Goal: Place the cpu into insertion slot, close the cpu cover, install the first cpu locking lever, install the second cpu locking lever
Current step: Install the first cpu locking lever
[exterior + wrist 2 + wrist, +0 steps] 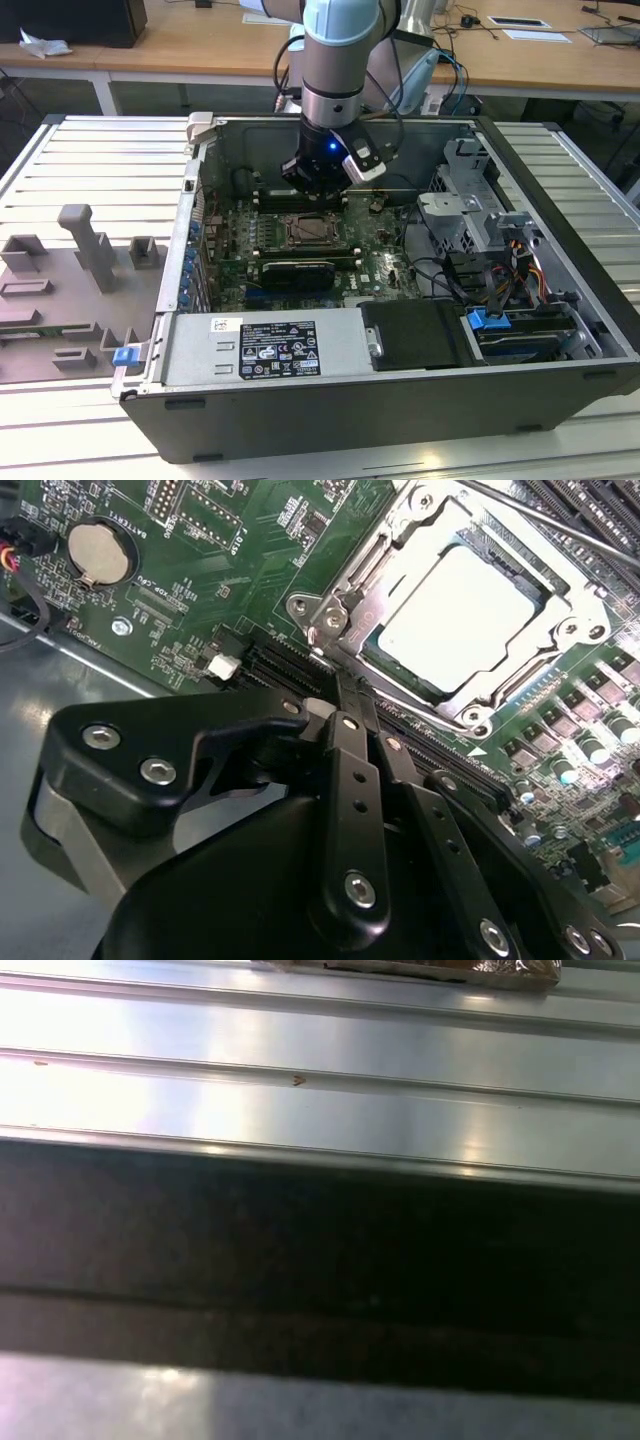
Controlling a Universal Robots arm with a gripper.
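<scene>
Hand: the hand [352, 705] hangs inside the open computer case [330, 420], its fingers [355, 780] pressed together and holding nothing, tips just beside the socket's corner.
Cpu: the cpu [455, 615] lies flat in the insertion slot [310, 232] on the green motherboard [200, 590].
Cpu cover: the cpu cover [560, 630] lies closed over the chip, framing its pale top.
Case: it rests on the ribbed metal worktop [90, 170], near the middle.

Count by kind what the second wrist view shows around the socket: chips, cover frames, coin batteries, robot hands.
cpu: 1
cpu cover: 1
coin battery: 1
hand: 1
Total: 4
</scene>
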